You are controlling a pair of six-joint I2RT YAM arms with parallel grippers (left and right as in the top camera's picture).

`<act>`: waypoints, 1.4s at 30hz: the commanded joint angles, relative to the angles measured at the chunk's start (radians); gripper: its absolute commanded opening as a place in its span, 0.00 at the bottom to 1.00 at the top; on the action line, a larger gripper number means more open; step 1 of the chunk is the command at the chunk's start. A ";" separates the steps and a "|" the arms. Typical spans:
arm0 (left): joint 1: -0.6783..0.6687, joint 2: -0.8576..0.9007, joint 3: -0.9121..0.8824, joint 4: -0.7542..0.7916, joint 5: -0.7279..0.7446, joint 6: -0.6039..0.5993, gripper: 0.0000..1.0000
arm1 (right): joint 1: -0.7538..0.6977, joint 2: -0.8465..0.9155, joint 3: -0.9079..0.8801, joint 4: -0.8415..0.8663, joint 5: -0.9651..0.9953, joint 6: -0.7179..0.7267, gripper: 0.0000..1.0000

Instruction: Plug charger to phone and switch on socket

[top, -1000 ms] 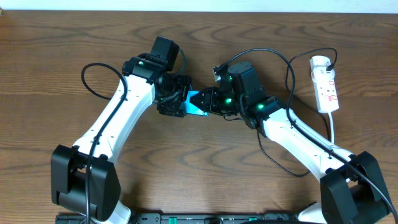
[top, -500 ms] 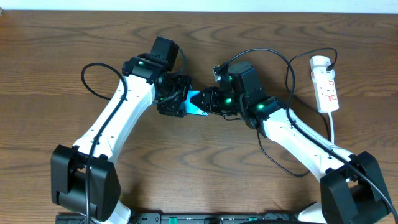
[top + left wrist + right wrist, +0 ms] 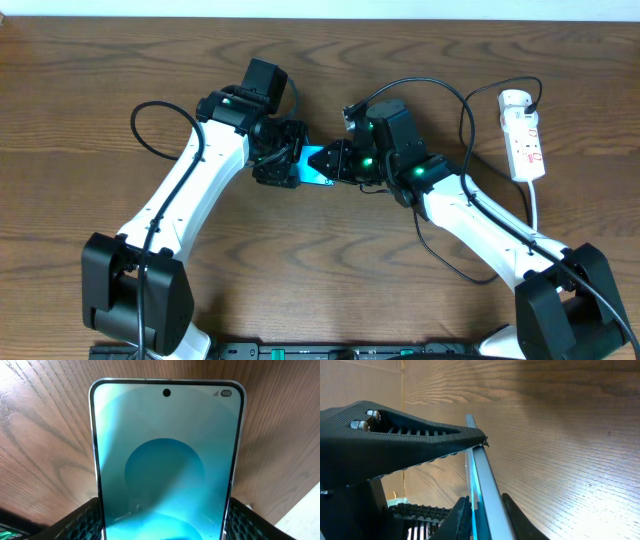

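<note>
Compare the overhead views. Both arms, the phone [image 3: 318, 166] and the socket [image 3: 523, 135] are keeping their places on the bench [image 3: 100, 80]. The one change is at the right pincer [image 3: 336, 162], whose jaws are narrowing around the phone.

1. Left pincer [image 3: 288, 165]: it is grasping the phone. In the left wrist view, its ribbed fingers [image 3: 75, 522] are pressing the two long sides of the phone [image 3: 165, 470], and the screen is facing the camera.

2. Right pincer: in the right wrist view you are seeing the phone [image 3: 486, 485] edge-on. The tip of the upper finger [image 3: 420, 430] is touching its edge, but the lower finger's contact is hidden. You cannot tell whether this pincer is clenched on the phone yet.

3. Task items: the phone is sitting mid-bench between the two pincers. The socket is lying at the far right, well apart from both. The charger [image 3: 463, 130] is arcing from the socket toward the right arm. No connector tip is showing at the phone in either wrist view.

Judgement: the arms are probably passing or re-seating the phone. You are therefore treating the plugging step and the switching step as not yet done.
</note>
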 commanded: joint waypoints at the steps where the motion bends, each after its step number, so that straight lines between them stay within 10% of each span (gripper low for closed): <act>1: -0.002 0.006 -0.003 0.000 0.028 -0.001 0.07 | 0.008 0.010 0.018 -0.001 -0.001 -0.014 0.16; 42: 0.018 0.006 -0.003 0.000 0.001 0.045 0.08 | 0.006 0.010 0.018 -0.030 0.024 -0.023 0.01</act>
